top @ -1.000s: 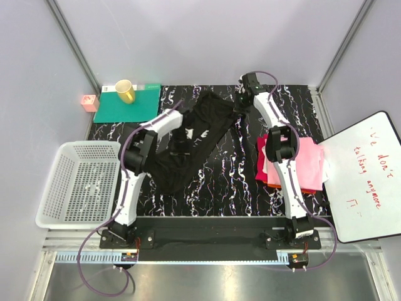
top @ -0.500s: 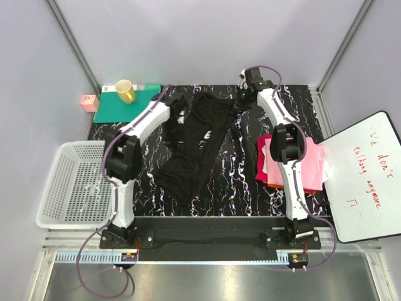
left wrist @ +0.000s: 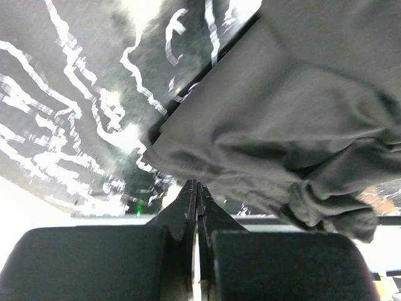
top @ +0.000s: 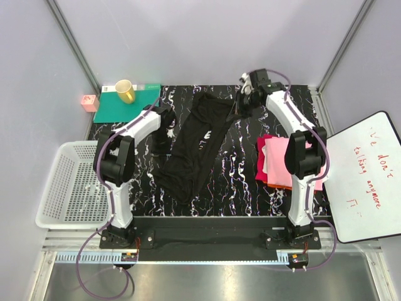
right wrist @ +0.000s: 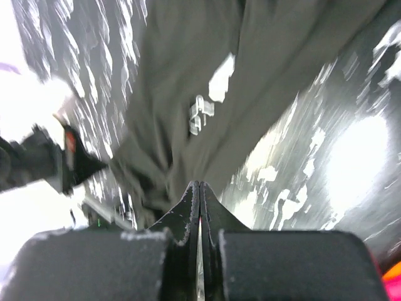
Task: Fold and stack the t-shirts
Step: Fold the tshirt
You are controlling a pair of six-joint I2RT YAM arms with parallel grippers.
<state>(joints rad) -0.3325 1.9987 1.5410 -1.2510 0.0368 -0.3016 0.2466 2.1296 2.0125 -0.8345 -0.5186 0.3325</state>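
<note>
Top external view: black t-shirt [top: 197, 141] lies unfolded as a long slanted strip on the marbled worktop [top: 238, 169], white lettering [top: 205, 133] facing up. At its upper right corner sits the right end effector [top: 238, 108]; the left end effector [top: 165, 128] is at its left edge. Right of the shirt, apart from it, a pile of folded shirts: pink [top: 276, 160] on top, red [top: 260, 163] showing at the left, orange [top: 279, 186] along the near edge. Left wrist view shows the fingers [left wrist: 182, 207] pressed together, empty above the shirt. Right wrist view, blurred, shows that end effector [right wrist: 199, 187] likewise closed, the shirt [right wrist: 188, 75] lying below its empty tips
</note>
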